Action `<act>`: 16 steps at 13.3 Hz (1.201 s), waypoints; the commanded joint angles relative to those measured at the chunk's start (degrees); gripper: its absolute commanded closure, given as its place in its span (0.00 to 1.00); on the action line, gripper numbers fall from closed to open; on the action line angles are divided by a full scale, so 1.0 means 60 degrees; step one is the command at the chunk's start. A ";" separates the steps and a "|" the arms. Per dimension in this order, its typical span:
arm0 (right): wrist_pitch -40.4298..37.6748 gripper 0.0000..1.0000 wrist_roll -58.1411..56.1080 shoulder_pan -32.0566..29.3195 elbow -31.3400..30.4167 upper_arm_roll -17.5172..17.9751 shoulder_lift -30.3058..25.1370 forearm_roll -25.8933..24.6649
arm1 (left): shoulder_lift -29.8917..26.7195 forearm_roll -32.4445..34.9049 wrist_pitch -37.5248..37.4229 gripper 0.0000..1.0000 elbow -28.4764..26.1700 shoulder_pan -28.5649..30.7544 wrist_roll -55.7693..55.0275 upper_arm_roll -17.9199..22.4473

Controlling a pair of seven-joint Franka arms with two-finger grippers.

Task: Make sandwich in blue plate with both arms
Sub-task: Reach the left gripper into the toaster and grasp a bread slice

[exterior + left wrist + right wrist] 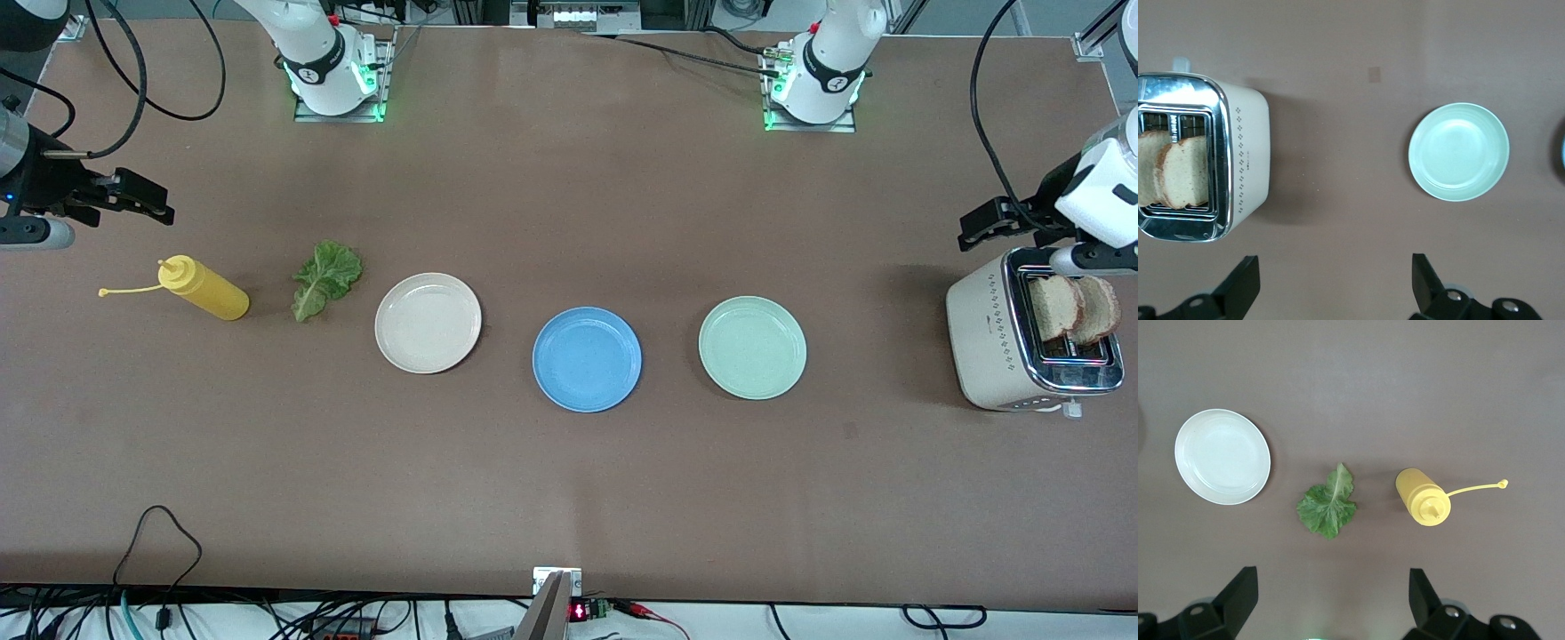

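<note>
The blue plate (587,358) sits mid-table with nothing on it. Two bread slices (1076,308) (1175,177) stand in the slots of a cream toaster (987,342) (1245,153) at the left arm's end. A green lettuce leaf (326,277) (1328,503) lies flat on the table toward the right arm's end. My left gripper (969,229) (1336,280) hovers open and empty over the table beside the toaster. My right gripper (158,203) (1333,593) hangs open and empty over the table close to the yellow bottle.
A cream-white plate (428,322) (1223,457) and a mint-green plate (752,348) (1458,152) flank the blue one. A yellow squeeze bottle (204,288) (1423,497) lies beside the lettuce, its cap strap stretched out.
</note>
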 commanded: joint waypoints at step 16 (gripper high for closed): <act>0.0048 0.00 0.0072 -0.0079 -0.0246 0.0006 -0.0144 0.0055 | 0.2781 0.0866 0.2636 0.00 -0.0254 0.3262 0.4709 0.0015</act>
